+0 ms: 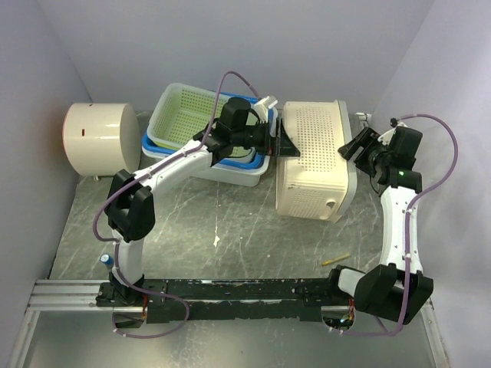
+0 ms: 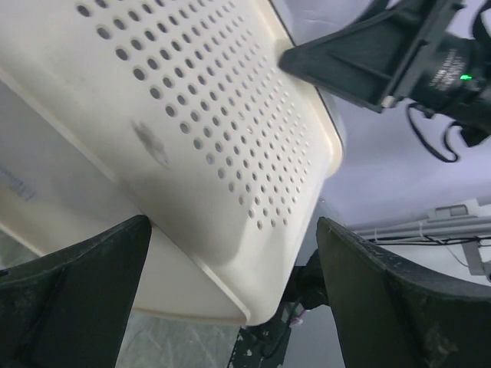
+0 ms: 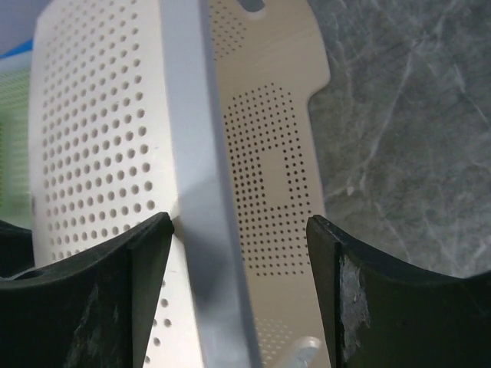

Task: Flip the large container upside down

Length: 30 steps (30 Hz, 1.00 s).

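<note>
Bright, even light; soft shadows; left hand (image 2: 232, 230) dark, blurred up close.

We cannot identify the small yellow item (image 1: 334, 259) on the bench (image 1: 230, 222). The left arm (image 1: 173, 167) hides part of the green basket (image 1: 182, 115), and both wrist views cut off the cream perforated container (image 2: 199, 138).

L arm (image 1: 165, 172) runs from its near-left base up to a bent elbow, then far and right twd centre, wrist approx level. L tool (image 1: 285, 142) points right, jaws spread wide, both fingers (image 2: 73, 299) in wrist view. R arm (image 1: 400, 222) goes from near-right base straight far, wrist bent left. R tool (image 1: 354, 146) points left, opp. the L one, jaws apart.
</note>
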Tool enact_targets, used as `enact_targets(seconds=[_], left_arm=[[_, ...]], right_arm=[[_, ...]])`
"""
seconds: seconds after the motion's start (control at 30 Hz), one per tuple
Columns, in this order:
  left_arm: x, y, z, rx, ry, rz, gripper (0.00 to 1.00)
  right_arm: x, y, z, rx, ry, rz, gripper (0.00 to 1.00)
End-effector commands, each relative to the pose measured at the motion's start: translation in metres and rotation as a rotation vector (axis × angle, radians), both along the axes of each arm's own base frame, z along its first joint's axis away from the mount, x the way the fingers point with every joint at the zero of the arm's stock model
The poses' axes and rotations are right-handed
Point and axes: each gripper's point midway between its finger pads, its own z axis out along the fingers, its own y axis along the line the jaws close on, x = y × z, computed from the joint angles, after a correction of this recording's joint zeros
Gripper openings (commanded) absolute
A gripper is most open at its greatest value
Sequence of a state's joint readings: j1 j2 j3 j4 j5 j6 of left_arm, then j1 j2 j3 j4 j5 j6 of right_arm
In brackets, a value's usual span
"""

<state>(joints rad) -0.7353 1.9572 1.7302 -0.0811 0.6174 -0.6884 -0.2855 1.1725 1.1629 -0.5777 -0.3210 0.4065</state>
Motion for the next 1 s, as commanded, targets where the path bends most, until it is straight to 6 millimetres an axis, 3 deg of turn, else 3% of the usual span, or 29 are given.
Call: enact_targets(seconds=[0.0,0.17,0.2,0.33,0.5,0.57,0.73,0.97], left_arm=[[-0.022,-0.024,0.036,-0.109,-0.028,-0.115,1.0],[-0.037,-0.047,0.052,-0.179,-0.027,-0.189,1.0],[-0.039,-0.052,0.054,-0.187,-0.024,-0.199,1.0],[-0.042,-0.071,0.058,-0.209,-0.029,-0.221,1.0],[-0.046,-0.086,0.077,-0.278,-0.057,-0.244,0.99],[-0.048,-0.092,0.079,-0.299,-0.056,-0.253,0.99],[-0.055,-0.108,0.073,-0.361,-0.008,-0.292,1.0],[-0.062,-0.127,0.069,-0.404,0.028,-0.333,0.99]], right_arm=[[-0.01,0.003,-0.032,0.09,0.066,0.011,0.7],[-0.013,-0.014,-0.04,0.156,0.049,-0.073,0.7],[-0.018,-0.018,-0.052,0.175,0.074,-0.101,0.7],[-0.023,-0.036,-0.068,0.222,0.111,-0.2,0.72],[-0.032,-0.067,-0.096,0.225,0.197,-0.376,0.89],[-0.033,-0.077,-0.106,0.226,0.244,-0.433,0.95],[-0.034,-0.092,-0.125,0.251,0.332,-0.534,0.99],[-0.039,-0.094,-0.147,0.287,0.392,-0.586,1.0]])
